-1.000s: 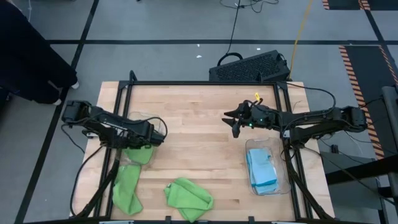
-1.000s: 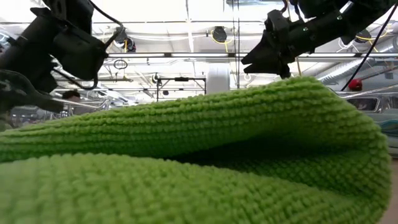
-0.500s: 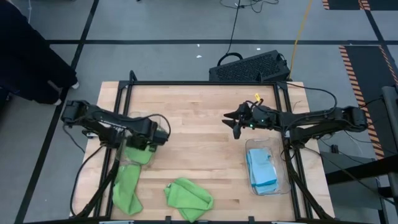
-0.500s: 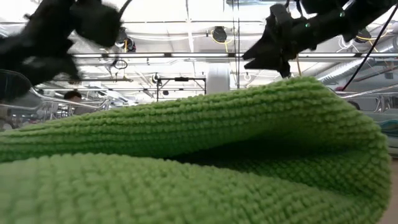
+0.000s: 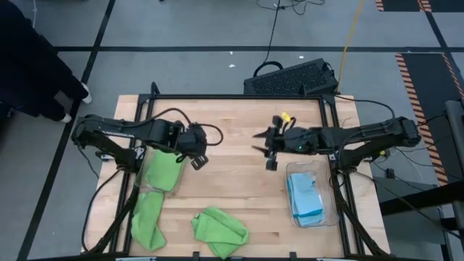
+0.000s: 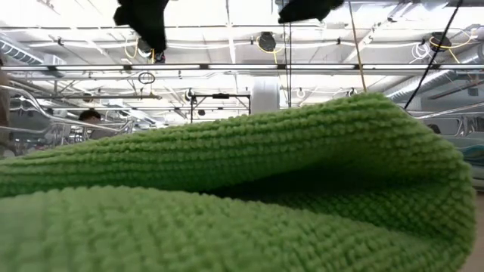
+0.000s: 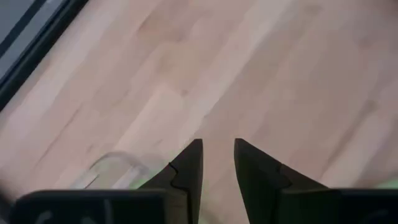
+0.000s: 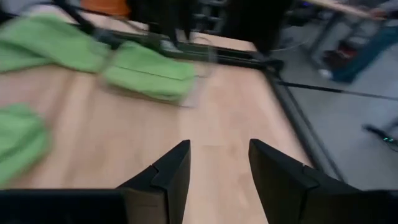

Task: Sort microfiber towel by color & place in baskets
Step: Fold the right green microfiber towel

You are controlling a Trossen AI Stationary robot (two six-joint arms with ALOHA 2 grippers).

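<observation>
The left gripper has shifted toward the frame's centre. Left gripper hangs empty over bare wood, fingers parted by a narrow gap. Right gripper hovers released, jaws apart. Left basket holds a green towel; right basket holds blue towels. Two green towels lie along the table's bottom edge.

Even, bright overhead light fills the high view, with only soft shadows on the desk. In the low view, ceiling lights glare white and the near green towel looms large. The right wrist view is motion-blurred throughout.
</observation>
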